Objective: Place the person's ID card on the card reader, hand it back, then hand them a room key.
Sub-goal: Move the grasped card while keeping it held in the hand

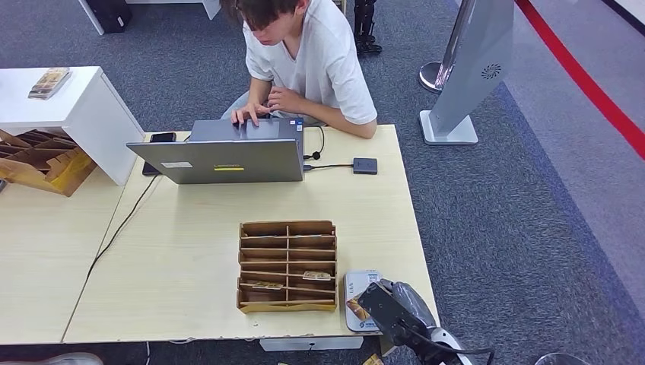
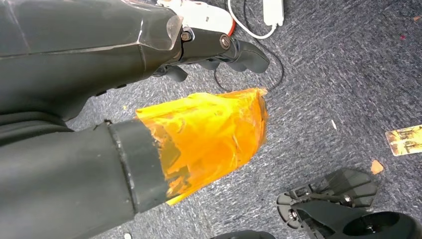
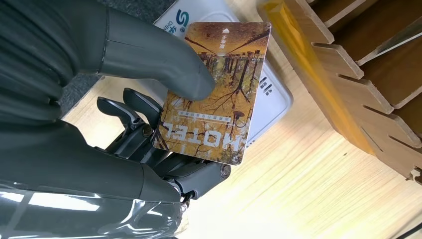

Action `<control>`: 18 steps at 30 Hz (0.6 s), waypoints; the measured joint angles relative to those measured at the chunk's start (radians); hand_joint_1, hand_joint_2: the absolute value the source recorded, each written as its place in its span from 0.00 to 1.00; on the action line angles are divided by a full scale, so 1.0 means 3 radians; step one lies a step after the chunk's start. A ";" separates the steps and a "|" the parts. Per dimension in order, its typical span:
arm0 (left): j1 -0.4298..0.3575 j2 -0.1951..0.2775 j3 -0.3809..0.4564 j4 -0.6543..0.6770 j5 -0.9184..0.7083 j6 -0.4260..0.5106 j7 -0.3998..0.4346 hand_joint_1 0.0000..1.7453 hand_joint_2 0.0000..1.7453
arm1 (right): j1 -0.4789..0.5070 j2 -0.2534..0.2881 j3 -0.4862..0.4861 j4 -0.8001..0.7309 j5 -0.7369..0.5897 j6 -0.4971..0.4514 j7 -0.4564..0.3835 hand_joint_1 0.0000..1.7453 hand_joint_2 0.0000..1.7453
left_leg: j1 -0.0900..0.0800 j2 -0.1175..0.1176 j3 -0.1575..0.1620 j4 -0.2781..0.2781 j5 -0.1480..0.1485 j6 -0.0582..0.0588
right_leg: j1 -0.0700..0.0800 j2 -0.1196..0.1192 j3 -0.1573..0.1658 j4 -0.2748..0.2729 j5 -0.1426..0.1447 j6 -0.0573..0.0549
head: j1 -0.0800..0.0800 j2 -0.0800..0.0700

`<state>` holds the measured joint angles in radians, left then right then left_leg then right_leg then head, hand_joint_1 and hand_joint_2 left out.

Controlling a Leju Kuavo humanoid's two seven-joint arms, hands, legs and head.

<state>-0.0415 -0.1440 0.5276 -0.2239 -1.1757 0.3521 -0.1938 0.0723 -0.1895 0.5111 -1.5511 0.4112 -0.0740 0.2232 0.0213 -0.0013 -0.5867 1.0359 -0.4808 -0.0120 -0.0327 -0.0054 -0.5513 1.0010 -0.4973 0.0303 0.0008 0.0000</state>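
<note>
Room key [image 3: 211, 94], a card printed with a tree scene and the word HOTEL, is sitting pinched in my right hand [image 3: 149, 124]: the thumb is pressing on its face and the darker fingers [image 3: 124, 112] are backing it from behind. I am holding it just above the white card reader [image 1: 357, 293] at the near right corner of the table [image 1: 190, 258]. I am judging the card as light, thin, stiff and slick, so it is liable to slide or pivot under a loose pinch. The present hold is covering one long edge, leaving the far end free for the person to take.

Working left to right in the head view: a cardboard box [image 1: 46, 163] and a white cabinet [image 1: 76, 114] are standing at the far left; a cable [image 1: 122, 224] is running across the table; the laptop [image 1: 224, 156] is standing open with the person [image 1: 304, 61] typing behind it. The slotted wooden card rack [image 1: 287, 266] is sitting just beside the reader, and a small dark device [image 1: 365, 165] is lying further back.

The laptop lid and rack are standing between my hand and the person, so I am planning the handover around the right side.

My left hand [image 2: 219, 47] is hanging over the carpet with fingers open and nothing in them.
</note>
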 joint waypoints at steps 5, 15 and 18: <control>0.0000 0.0000 0.0000 0.0000 0.0000 0.0000 0.0001 0.00 0.00 | -0.0006 0.0017 -0.0004 0.0012 0.0004 0.0001 0.0000 1.00 1.00 | 0.0000 0.0000 0.0000 0.0000 0.0000 0.0000 | 0.0000 0.0000 0.0000 0.0000 0.0000 0.0000 | 0.0000 0.0000; -0.0002 -0.0001 0.0000 0.0000 -0.0035 -0.0014 0.0018 0.00 0.00 | -0.0101 0.0128 -0.0005 0.0185 0.0062 0.0053 0.0001 1.00 1.00 | 0.0000 0.0000 0.0000 0.0000 0.0000 0.0000 | 0.0000 0.0000 0.0000 0.0000 0.0000 0.0000 | 0.0000 0.0000; -0.0003 -0.0002 0.0000 0.0000 -0.0045 -0.0022 0.0020 0.00 0.00 | -0.0141 0.0168 -0.0006 0.0264 0.0065 0.0055 0.0001 1.00 1.00 | 0.0000 0.0000 0.0000 0.0000 0.0000 0.0000 | 0.0000 0.0000 0.0000 0.0000 0.0000 0.0000 | 0.0000 0.0000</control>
<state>-0.0423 -0.1445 0.5276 -0.2239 -1.1891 0.3455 -0.1878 0.0301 -0.1392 0.5093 -1.4717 0.4306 -0.0576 0.2235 0.0213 -0.0012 -0.5866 1.0359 -0.4808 -0.0120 -0.0327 -0.0053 -0.5513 1.0011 -0.4972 0.0302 0.0007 0.0000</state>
